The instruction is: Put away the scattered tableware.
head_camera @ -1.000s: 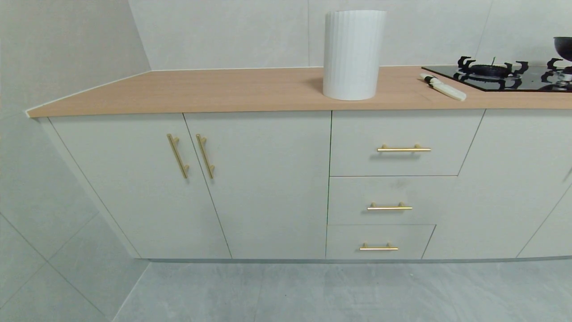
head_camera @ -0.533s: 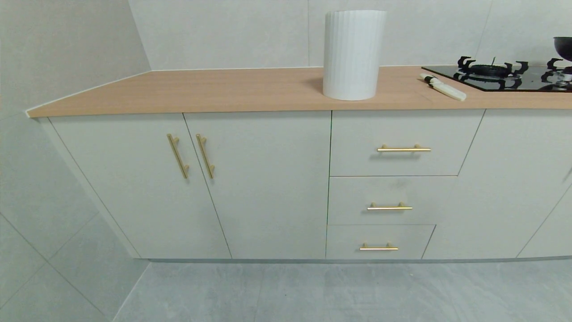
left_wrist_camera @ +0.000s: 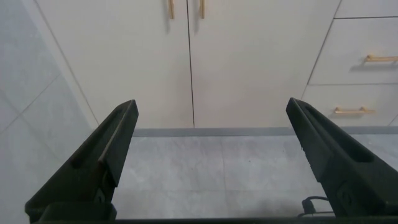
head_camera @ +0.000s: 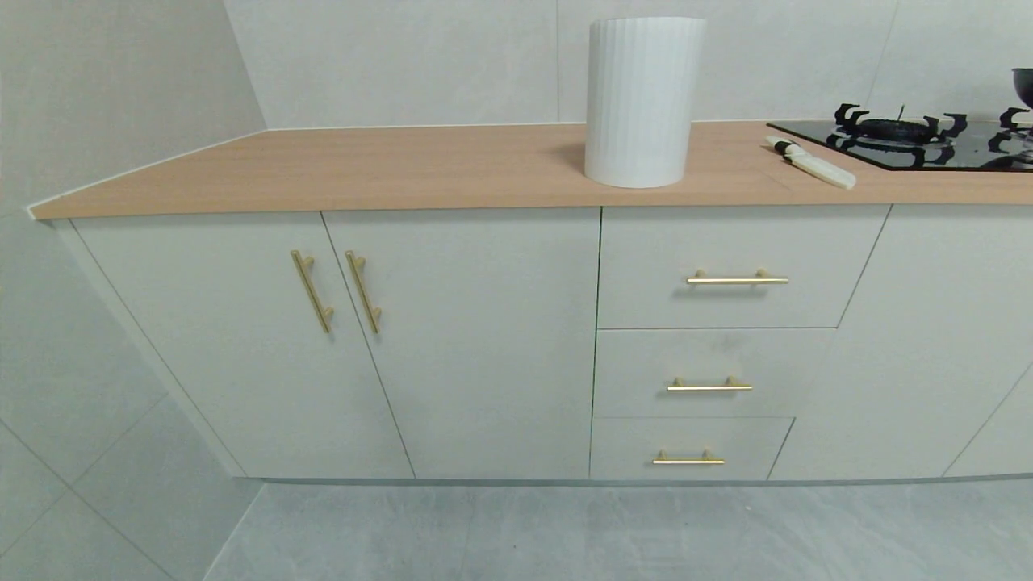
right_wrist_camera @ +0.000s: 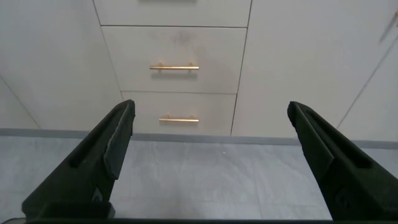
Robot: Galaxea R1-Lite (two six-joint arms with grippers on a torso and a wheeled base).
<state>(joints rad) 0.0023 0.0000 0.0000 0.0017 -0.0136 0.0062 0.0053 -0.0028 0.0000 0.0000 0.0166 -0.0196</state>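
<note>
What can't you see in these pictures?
- Inside the white ribbed container: head view, its tall wall hides it.
- Behind the drawers and cupboard doors: head view, all shut.
- The dark rounded thing: cut off by the head view's right edge.
- The white utensil beside the stove: too small to tell what kind.

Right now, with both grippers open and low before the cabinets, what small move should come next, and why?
Probably raise the right gripper toward the counter: the white utensil lies loose there beside the hob, while this open gripper hangs low, facing the drawers.
</note>
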